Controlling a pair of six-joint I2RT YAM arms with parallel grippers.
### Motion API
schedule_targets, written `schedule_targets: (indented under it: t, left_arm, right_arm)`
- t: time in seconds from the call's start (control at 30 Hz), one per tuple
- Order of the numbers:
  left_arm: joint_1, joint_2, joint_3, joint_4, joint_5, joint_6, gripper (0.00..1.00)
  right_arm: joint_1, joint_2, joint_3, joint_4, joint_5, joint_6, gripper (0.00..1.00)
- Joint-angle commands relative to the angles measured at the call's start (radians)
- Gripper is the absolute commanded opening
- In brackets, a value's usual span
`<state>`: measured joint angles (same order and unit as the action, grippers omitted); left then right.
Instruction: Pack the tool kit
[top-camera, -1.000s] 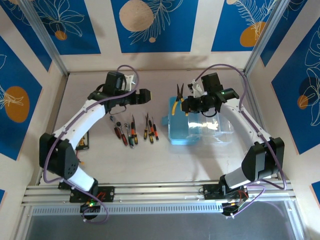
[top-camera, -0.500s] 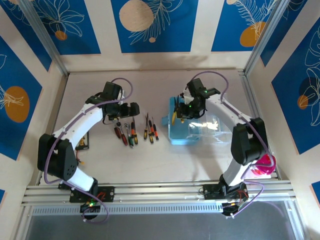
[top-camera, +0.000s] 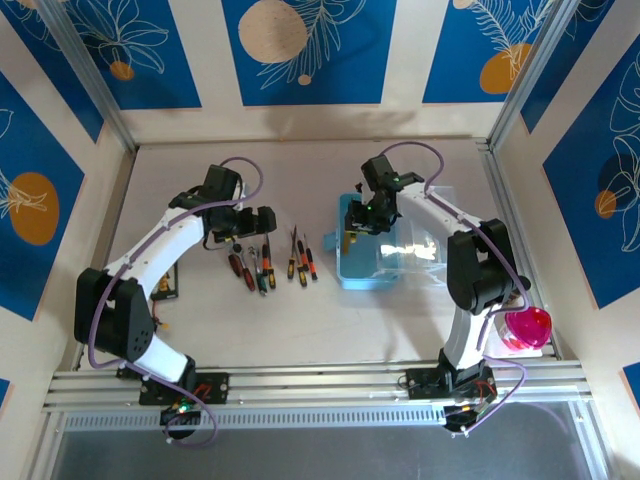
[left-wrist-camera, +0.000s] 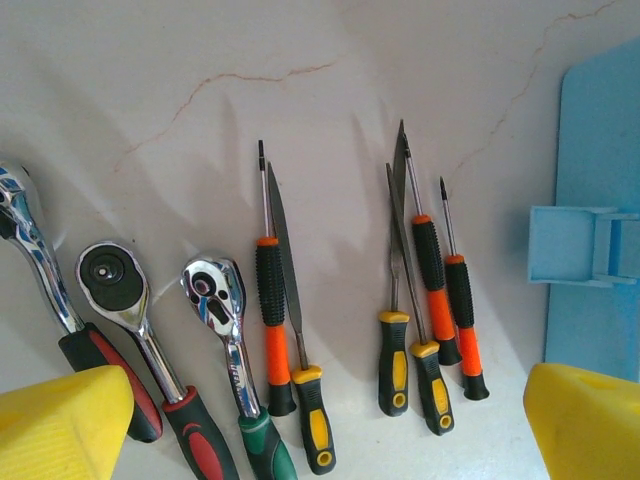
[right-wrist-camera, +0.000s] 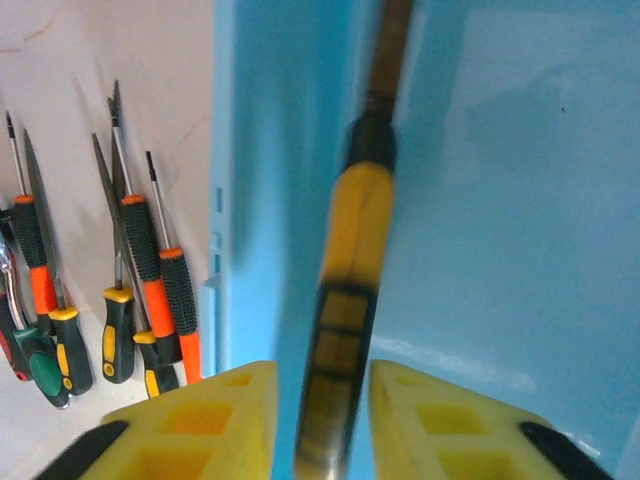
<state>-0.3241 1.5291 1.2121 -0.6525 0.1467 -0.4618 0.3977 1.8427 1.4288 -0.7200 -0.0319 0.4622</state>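
Looking down, you see your right claw (right-wrist-camera: 322, 400) over the open blue case (right-wrist-camera: 480, 200), which sits on the worktop (top-camera: 300, 330) just right of the screwdrivers (left-wrist-camera: 270, 300). A blurred yellow-black handle (right-wrist-camera: 350, 250) stands between its fingers, and you cannot tell whether they clamp it. Your left claw (left-wrist-camera: 325, 420), spread wide, hovers above the ratchets (left-wrist-camera: 215, 300) and screwdrivers lying side by side.

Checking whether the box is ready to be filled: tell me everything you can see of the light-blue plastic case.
The translucent light-blue rectangular plastic case lies flat on the pale tabletop, right of the row of tools and apart from them. It is open, its clear hinged lid folded out to the right. A small blue latch tab juts from its left edge. The right hand hovers over its far-left part, a blurred yellow-and-black tool handle between the fingers.
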Motion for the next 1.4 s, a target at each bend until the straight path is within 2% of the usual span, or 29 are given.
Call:
schedule_targets:
  t: [0.0,0.17,0.27,0.3,0.47,0.5,0.63,0.7,0.83,1.03,1.37]
  left_arm:
    - [0.016,-0.027,-0.009,-0.026,-0.01,0.005,1.0]
    - [0.018,-0.03,-0.012,-0.034,-0.011,0.009,1.0]
    - [0.02,-0.033,-0.019,-0.061,-0.037,0.017,1.0]
    - [0.02,-0.029,-0.023,-0.076,-0.056,0.021,1.0]
    - [0.02,-0.011,-0.057,-0.161,-0.166,0.008,1.0]
    - [0.021,-0.009,-0.071,-0.167,-0.19,-0.003,1.0]
    - [0.043,0.015,-0.124,-0.147,-0.227,-0.047,0.99]
    - [0.057,0.043,-0.136,-0.131,-0.24,-0.058,0.96]
    - [0.081,0.109,-0.117,-0.123,-0.334,-0.044,0.88]
    - [0.118,0.183,-0.072,-0.105,-0.333,-0.02,0.74]
    - [0.129,0.268,-0.028,-0.033,-0.269,0.005,0.73]
  right_arm:
    - [0.007,0.012,0.05,-0.012,0.011,0.01,0.34]
    - [0.012,0.004,0.091,-0.054,0.03,-0.005,0.41]
    - [0.02,-0.02,0.117,-0.089,0.046,-0.021,0.49]
    - [0.024,-0.034,0.126,-0.099,0.049,-0.028,0.54]
    - [0.059,-0.11,0.147,-0.125,0.042,-0.094,0.95]
    - [0.069,-0.124,0.149,-0.128,0.033,-0.11,0.99]
    - [0.092,-0.147,0.144,-0.13,0.026,-0.136,0.99]
    - [0.096,-0.143,0.139,-0.13,0.018,-0.14,0.99]
    - [0.101,-0.138,0.115,-0.118,0.011,-0.136,0.99]
    - [0.101,-0.123,0.111,-0.113,0.004,-0.135,0.99]
    - [0.094,-0.102,0.143,-0.127,0.004,-0.147,0.99]
